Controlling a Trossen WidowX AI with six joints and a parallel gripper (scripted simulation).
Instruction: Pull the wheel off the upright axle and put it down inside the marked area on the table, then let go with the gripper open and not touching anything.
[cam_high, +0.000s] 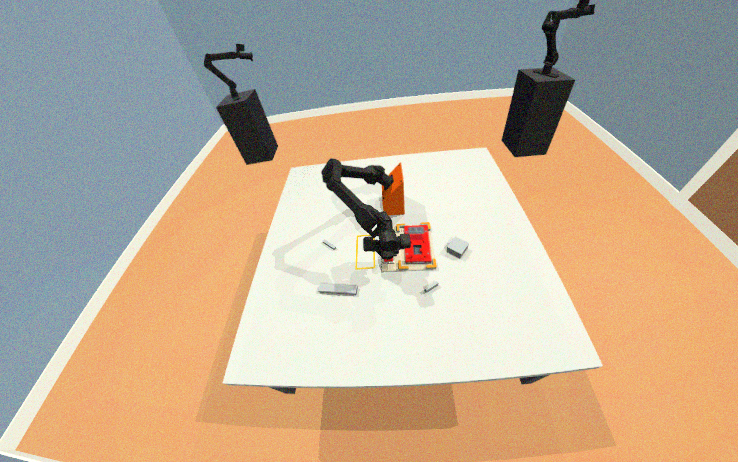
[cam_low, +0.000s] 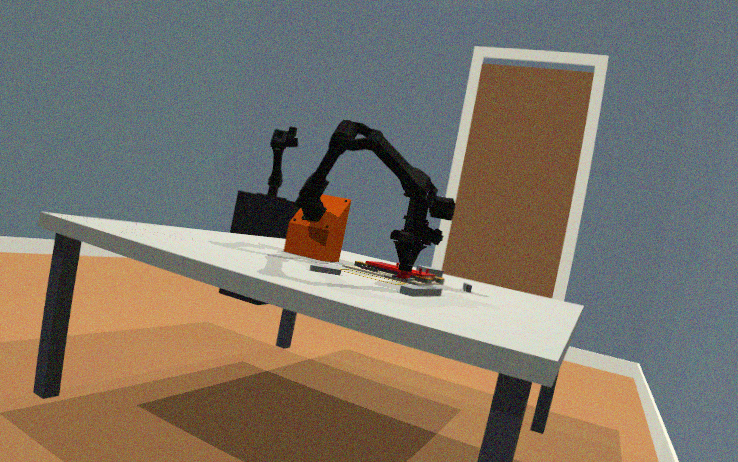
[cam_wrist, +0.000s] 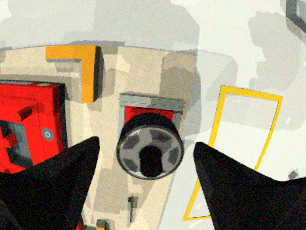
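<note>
The wheel (cam_wrist: 151, 144) sits between the two dark fingers in the wrist view, a little above their tips, with a strip of pale board showing on either side of it. The fingers are spread partway and pinch nothing; neither touches the wheel. The gripper (cam_low: 409, 260) points straight down over the near end of the board (cam_wrist: 143, 75), its tip low over the red parts in the exterior view.

The wheel is a grey disc with a black rim, a dark round hub hole at its centre and several darker oval cut-outs around that. It is on its mount on the board, against a small red block with a grey top edge.

Just beside the wheel lies the marked area (cam_wrist: 233, 151), a yellow outline on the white desk (cam_high: 490, 305). To the wheel's other side sits a red tray (cam_wrist: 27, 124), and an orange corner bracket (cam_wrist: 80, 62) is near it. Bare board lies around the wheel.
</note>
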